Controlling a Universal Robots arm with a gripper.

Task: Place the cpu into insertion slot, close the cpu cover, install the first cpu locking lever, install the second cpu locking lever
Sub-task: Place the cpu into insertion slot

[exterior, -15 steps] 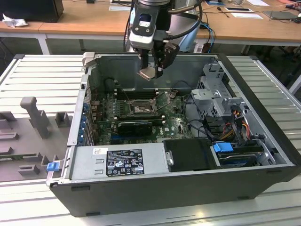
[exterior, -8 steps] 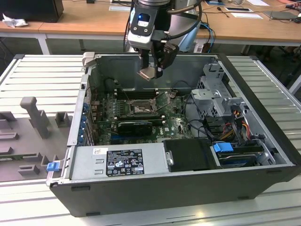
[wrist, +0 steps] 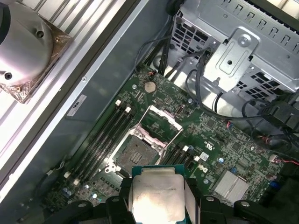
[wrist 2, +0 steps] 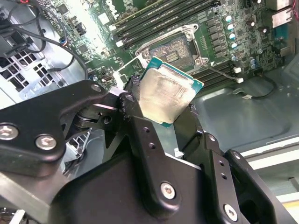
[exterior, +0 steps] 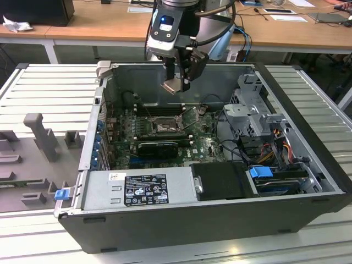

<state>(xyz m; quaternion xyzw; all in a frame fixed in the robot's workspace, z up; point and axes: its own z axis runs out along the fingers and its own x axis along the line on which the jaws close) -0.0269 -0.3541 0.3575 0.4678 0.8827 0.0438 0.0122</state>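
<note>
My gripper [exterior: 175, 86] hangs above the motherboard inside the open computer case [exterior: 220, 220], shut on the cpu [exterior: 171, 85]. In both wrist views the cpu [wrist 2: 168, 95] [wrist: 156, 198] shows its pale metal face, pinched at two opposite edges by the black fingers [wrist 2: 140, 135]. The insertion slot [exterior: 163, 127] [wrist 2: 175, 49] [wrist: 134, 150] lies open and bare on the board below, a clear gap under the chip. The cpu cover [wrist: 160, 122] stands tilted up at one side of the slot. A thin locking lever [wrist 2: 219, 72] sticks out beside the slot.
Long black memory slots [wrist: 105, 135] flank the socket. A metal drive cage [exterior: 256, 110] with loose cables [exterior: 231, 132] fills the exterior view's right of the case. The power supply [exterior: 137, 190] sits along the near wall. Desks stand behind.
</note>
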